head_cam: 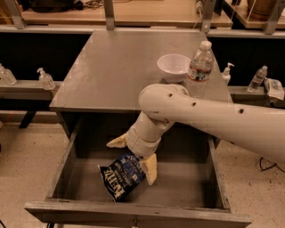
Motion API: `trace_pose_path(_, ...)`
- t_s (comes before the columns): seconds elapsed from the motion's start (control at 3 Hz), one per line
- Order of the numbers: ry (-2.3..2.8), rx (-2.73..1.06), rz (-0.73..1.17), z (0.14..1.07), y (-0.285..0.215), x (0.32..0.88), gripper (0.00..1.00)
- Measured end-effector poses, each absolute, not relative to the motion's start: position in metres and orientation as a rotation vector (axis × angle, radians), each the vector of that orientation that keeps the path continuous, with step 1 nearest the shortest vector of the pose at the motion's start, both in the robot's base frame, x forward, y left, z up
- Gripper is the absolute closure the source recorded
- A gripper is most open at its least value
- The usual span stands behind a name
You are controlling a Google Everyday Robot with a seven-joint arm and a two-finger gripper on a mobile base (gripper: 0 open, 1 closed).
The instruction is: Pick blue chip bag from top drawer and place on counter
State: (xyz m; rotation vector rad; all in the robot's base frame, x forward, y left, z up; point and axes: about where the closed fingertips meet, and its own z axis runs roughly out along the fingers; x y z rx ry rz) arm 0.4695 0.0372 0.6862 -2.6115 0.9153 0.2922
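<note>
The top drawer (133, 214) is pulled open at the bottom of the camera view. The blue chip bag (120, 178) lies flat on the drawer floor, left of centre, with white lettering up. My gripper (130, 161) reaches down into the drawer on the white arm, just above the bag's far end. Its two tan fingers are spread, one finger (116, 141) to the bag's upper left and the other against its right edge. It is open and holds nothing. The grey counter (111, 67) sits behind the drawer.
A white bowl (173, 67) and a clear water bottle (199, 69) stand on the counter's right side. Sanitiser bottles (45, 79) stand on low shelves at both sides. A tan wooden bench (147, 11) runs along the back.
</note>
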Motion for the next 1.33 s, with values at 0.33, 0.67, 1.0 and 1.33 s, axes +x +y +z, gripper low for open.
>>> trace_pose_path(0.33,0.783,-2.685,0.351,0.641,0.046,0.457,0.00)
trace_pose_path(0.67,0.837,-2.785,0.232,0.615,0.056,0.458,0.00)
trace_pose_path(1.0,0.944,-2.895,0.063,0.597,0.060,0.466,0.00)
trace_pose_path(1.33,1.039,-2.918,0.014,0.589,0.060,0.470,0.00)
